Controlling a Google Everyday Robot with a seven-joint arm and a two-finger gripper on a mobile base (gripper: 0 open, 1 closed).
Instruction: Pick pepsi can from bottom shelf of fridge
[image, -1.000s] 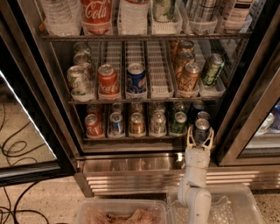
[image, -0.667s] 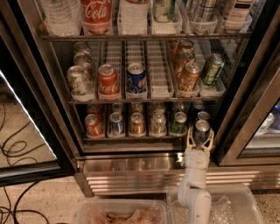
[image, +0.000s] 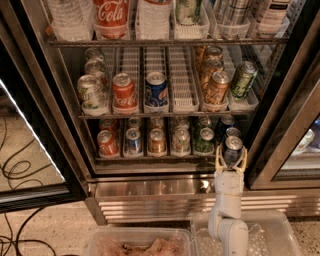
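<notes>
Navy-blue, silver-topped pepsi can (image: 233, 143), 4 o'clock on dark wire bottom shelf (image: 165, 156): white pincer (image: 231, 152) grips it. Grasp step; next, straight withdrawal.

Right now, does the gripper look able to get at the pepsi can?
Probably yes. The gripper is right at the pepsi can, the front can at the right end of the bottom shelf, and nothing stands between them.
</notes>
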